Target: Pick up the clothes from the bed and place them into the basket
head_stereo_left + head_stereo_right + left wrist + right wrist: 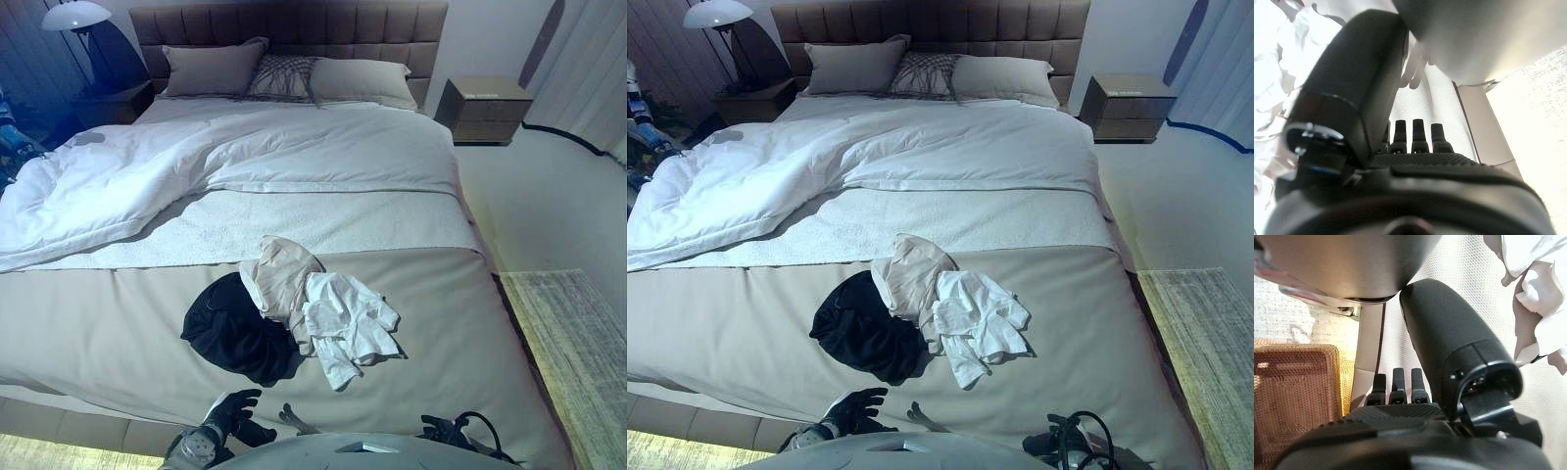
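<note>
Three garments lie bunched near the foot of the bed (118,333): a black one (238,333), a beige one (279,277) and a white one (349,323). My left hand (231,413) hovers low at the bed's near edge, just short of the black garment, with relaxed fingers that hold nothing. My right hand (443,429) shows at the bottom right, apart from the clothes. In its wrist view the fingers (1397,387) point straight out, with the white garment (1535,269) past the thumb. A brown woven basket (1293,401) shows only in that view, beside the bed frame.
A rumpled white duvet (147,166) covers the bed's far half, with pillows (211,67) at the headboard. A nightstand (485,110) stands at the far right, and a lamp (76,15) at the far left. A pale rug (578,343) lies on the floor to the right.
</note>
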Robot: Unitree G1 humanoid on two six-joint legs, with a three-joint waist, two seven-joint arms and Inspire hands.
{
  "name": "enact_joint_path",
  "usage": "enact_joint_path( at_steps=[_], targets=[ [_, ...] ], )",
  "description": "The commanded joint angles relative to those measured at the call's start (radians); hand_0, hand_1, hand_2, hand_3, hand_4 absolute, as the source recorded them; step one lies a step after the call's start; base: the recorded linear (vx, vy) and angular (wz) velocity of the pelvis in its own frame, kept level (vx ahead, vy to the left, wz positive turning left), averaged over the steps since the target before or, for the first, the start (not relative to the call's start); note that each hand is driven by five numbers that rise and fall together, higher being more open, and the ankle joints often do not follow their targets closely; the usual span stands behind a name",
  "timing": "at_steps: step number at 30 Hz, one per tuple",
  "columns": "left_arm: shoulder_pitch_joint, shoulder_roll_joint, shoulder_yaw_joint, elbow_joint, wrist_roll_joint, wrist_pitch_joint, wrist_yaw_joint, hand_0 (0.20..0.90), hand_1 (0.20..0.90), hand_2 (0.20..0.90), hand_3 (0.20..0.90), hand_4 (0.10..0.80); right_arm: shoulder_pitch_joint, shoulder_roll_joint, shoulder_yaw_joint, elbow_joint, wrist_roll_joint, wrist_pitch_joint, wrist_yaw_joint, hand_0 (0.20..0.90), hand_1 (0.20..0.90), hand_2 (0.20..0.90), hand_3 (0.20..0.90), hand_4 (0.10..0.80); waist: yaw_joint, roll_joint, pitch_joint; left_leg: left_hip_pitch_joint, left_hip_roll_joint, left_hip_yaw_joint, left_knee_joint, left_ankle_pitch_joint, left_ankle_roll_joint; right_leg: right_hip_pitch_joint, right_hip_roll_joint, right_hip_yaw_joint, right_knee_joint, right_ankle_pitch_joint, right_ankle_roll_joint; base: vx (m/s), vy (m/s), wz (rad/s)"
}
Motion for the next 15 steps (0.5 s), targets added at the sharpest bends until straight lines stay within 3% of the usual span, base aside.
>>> enact_joint_path(
  at_steps=[1,8,15],
  targets=[
    [-0.062,-0.014,0.017,0.046,-0.009,-0.061,0.024,0.900,0.900,0.900,0.900,0.800,-0.044,0.011,0.031,0.013,-0.028,-0.046,-0.013,0.900,0.900,0.900,0.900,0.800,0.021,-0.021,-0.001,-0.018,-0.026,0.002,0.002,-0.051,0.014,-0.019,-0.042,-0.030,0.038,0.041,0.057,0.000,0.000,0.00],
    [-0.052,-0.009,0.014,0.038,0.032,-0.056,0.077,0.900,0.900,0.900,0.900,0.800,-0.082,-0.013,0.080,-0.059,-0.160,-0.165,-0.039,0.900,0.900,0.900,0.900,0.800,0.057,-0.032,0.003,-0.017,-0.032,-0.012,0.002,-0.045,0.013,-0.013,-0.049,-0.060,0.043,0.041,0.059,0.041,-0.005,0.04],
    [-0.017,0.030,0.001,0.009,0.033,-0.047,0.064,0.900,0.900,0.900,0.900,0.800,-0.175,-0.094,0.179,-0.202,-0.289,-0.179,-0.066,0.900,0.900,0.900,0.900,0.800,0.123,-0.050,0.019,-0.036,-0.040,-0.049,0.002,-0.041,0.014,-0.010,-0.051,-0.097,0.044,0.039,0.059,0.097,-0.028,0.19]
  ],
)
